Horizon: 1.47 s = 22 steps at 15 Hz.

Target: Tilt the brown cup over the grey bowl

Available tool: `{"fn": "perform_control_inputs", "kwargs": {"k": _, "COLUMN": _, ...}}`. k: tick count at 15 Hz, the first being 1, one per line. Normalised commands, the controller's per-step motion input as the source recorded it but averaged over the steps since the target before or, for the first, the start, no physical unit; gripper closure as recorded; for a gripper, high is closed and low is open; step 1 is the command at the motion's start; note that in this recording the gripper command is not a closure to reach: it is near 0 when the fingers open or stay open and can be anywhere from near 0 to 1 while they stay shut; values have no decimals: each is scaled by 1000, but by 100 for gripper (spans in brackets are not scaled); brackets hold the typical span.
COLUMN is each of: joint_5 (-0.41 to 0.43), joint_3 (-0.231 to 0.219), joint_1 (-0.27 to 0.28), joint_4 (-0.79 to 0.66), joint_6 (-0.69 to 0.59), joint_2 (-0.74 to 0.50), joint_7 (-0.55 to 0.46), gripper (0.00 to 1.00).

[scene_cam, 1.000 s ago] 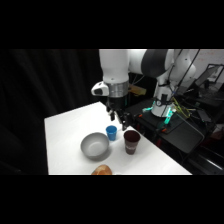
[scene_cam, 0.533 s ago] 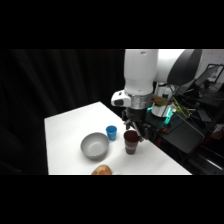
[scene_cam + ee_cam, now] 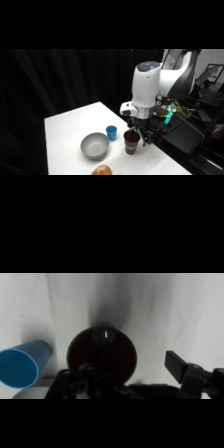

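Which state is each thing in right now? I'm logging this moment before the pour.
brown cup: upright on the table, one open finger at its mouth, the other outside its rim.
grey bowl: upright, looks empty.
blue cup: upright, beside the bowl.
orange-brown object: resting at the table's near edge.
gripper: open, down at the brown cup.

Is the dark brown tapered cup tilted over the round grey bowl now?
No. In the side view the brown cup stands upright on the white table, beside the grey bowl, not over it.

Matt grey bowl, glossy brown cup
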Motion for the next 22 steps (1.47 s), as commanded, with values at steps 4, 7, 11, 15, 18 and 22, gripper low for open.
{"fn": "perform_control_inputs", "kwargs": {"k": 4, "joint_5": 16, "joint_3": -62, "joint_1": 2, "joint_4": -88, "joint_6": 326, "joint_2": 121, "joint_7": -17, "gripper": 100}}
{"fn": "perform_control_inputs", "kwargs": {"k": 7, "joint_5": -89, "joint_3": -83, "joint_1": 65, "joint_4": -19, "joint_6": 105, "joint_2": -32, "joint_7": 79, "gripper": 98}}
{"fn": "perform_control_inputs", "kwargs": {"k": 11, "joint_5": -199, "joint_3": -101, "joint_1": 97, "joint_4": -5, "joint_6": -77, "joint_2": -177, "joint_7": 177, "gripper": 7}}
{"fn": "perform_control_inputs", "kwargs": {"k": 15, "joint_5": -140, "joint_3": -65, "joint_1": 43, "joint_4": 83, "joint_6": -400, "joint_2": -397, "joint_7": 127, "gripper": 5}}
{"fn": "perform_control_inputs", "kwargs": {"k": 18, "joint_5": 26, "joint_3": 6, "joint_1": -59, "joint_4": 237, "joint_6": -527, "joint_2": -338, "joint_7": -85, "gripper": 5}}
{"fn": "perform_control_inputs", "kwargs": {"k": 22, "joint_5": 277, "joint_3": -38, "joint_1": -143, "joint_4": 465, "joint_6": -340, "joint_2": 20, "joint_7": -470, "gripper": 6}}
